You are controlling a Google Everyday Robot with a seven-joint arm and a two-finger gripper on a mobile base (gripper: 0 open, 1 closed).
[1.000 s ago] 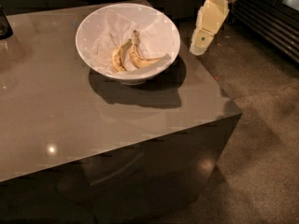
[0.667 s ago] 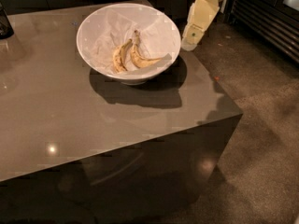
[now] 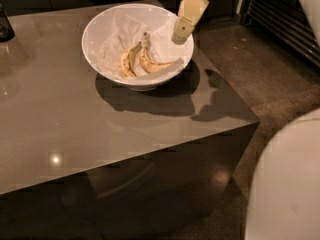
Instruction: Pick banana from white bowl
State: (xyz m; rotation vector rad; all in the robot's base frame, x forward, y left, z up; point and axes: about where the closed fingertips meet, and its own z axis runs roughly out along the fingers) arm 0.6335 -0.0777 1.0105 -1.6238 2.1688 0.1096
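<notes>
Pincer (image 3: 179,34) over white bowl (image 3: 100,26) rim (banana (image 3: 156,64) inside)

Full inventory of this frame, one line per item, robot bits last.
wide round white bowl: one, white, far half of the table
crumpled white paper lining: one, white, inside the bowl
long curved speckled yellow banana: one, yellow with brown specks, right part of the bowl
shorter paler banana: one, pale yellow, left of the curved one
glossy grey-brown table: one, grey-brown, under the bowl
dark object: one, black, table's far left edge, cut off
dark slatted panel: one, dark, top right
cream claw: one, cream, over the bowl's right rim
white rounded body part: one, white, bottom right corner
</notes>
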